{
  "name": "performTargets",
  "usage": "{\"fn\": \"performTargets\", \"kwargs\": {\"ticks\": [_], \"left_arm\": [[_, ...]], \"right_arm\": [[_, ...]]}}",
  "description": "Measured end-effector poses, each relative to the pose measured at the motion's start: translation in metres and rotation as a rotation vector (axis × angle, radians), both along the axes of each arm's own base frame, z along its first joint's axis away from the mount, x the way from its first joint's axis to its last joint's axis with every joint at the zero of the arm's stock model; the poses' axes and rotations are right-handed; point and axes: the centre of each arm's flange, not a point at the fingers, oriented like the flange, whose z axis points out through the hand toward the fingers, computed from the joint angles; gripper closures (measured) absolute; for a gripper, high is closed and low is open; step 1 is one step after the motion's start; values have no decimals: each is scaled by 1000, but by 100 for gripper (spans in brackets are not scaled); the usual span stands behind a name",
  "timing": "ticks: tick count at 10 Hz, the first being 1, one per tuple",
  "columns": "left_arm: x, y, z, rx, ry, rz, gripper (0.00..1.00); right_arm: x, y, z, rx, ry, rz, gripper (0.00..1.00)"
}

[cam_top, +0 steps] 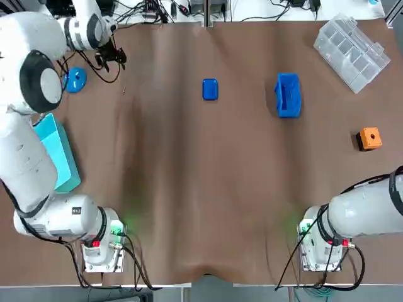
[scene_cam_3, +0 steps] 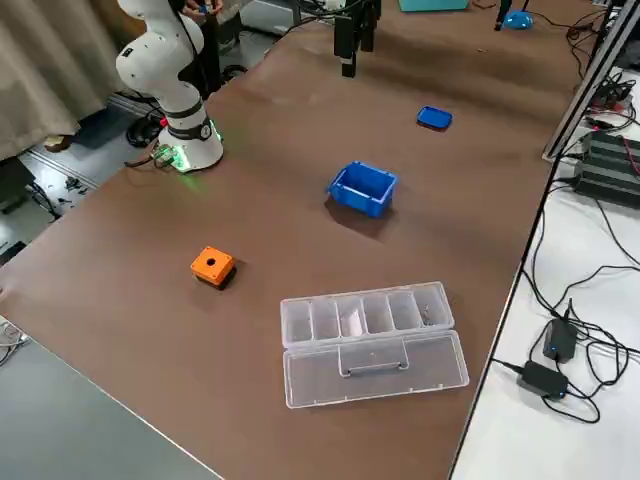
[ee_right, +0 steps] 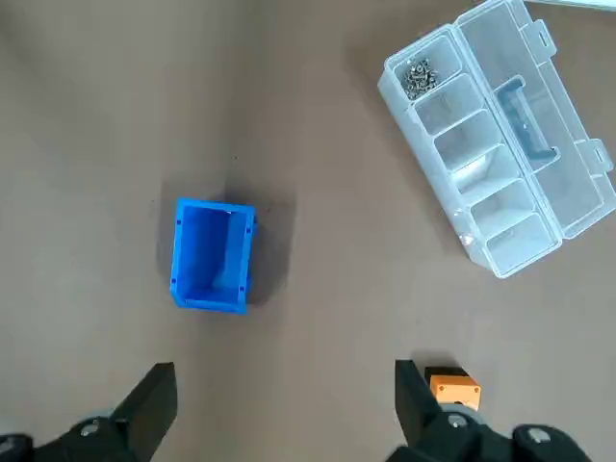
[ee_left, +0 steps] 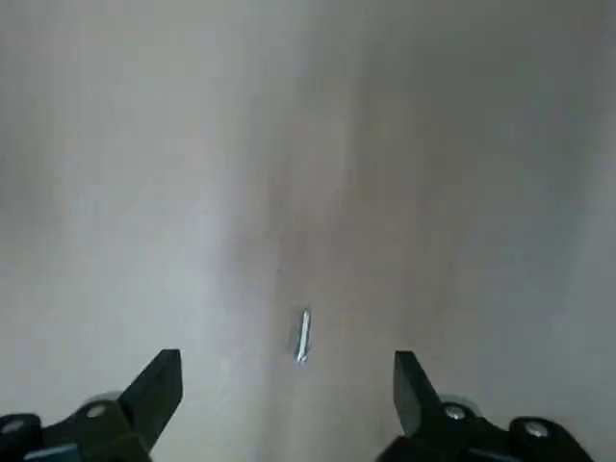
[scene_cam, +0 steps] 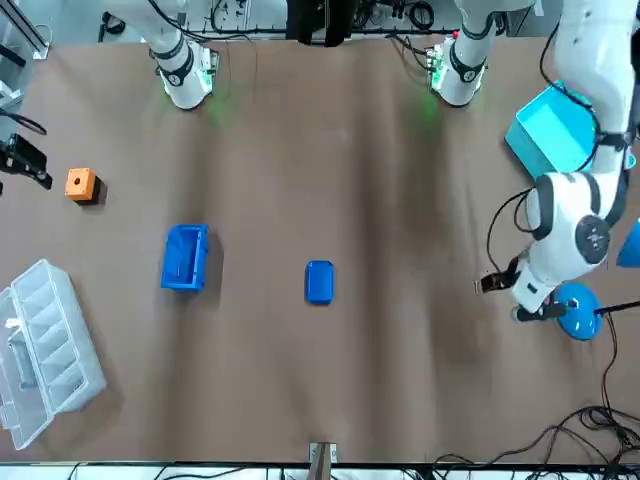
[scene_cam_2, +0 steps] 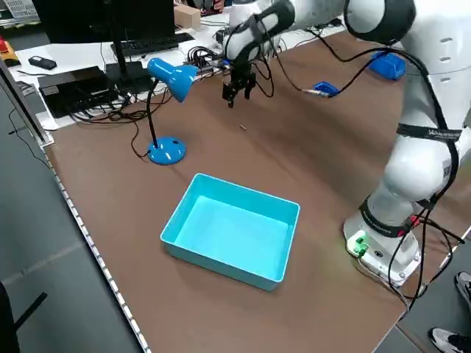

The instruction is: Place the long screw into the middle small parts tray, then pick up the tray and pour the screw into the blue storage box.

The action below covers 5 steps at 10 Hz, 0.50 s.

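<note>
Squarely over long screw point(ee_left: 302, 335), left pincer point(ee_left: 287, 372)

A brown-covered bench point(cam_top: 208, 207) stands over grey floor point(scene_cam_2: 44, 279); a beige curtain point(scene_cam_3: 40, 60) hangs at one side, and cables point(scene_cam_3: 600, 275) and power adapters point(scene_cam_3: 545, 378) trail across a white side table point(scene_cam_3: 500, 425) along another edge

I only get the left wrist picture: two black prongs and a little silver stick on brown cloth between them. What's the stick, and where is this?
Observer: That's the long screw. From overhead, the left gripper hovers over it at the far left corner of the table, beside a blue desk lamp.
Operator: Where must it go?
Observer: Into the small blue tray, which sits between the screw and the blue storage box.
Operator: And the other arm?
Observer: The right gripper looks down on the storage box from high up, jaws open and empty.
</note>
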Motion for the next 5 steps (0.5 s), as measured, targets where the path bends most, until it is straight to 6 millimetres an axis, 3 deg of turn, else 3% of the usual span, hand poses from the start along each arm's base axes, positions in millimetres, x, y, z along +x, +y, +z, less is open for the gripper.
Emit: {"fn": "performTargets", "kwargs": {"ticks": [5], "left_arm": [[-5,-6,-38,0,47,-2,11]], "right_arm": [[0,-6,0,13,-2,-69,0]]}}
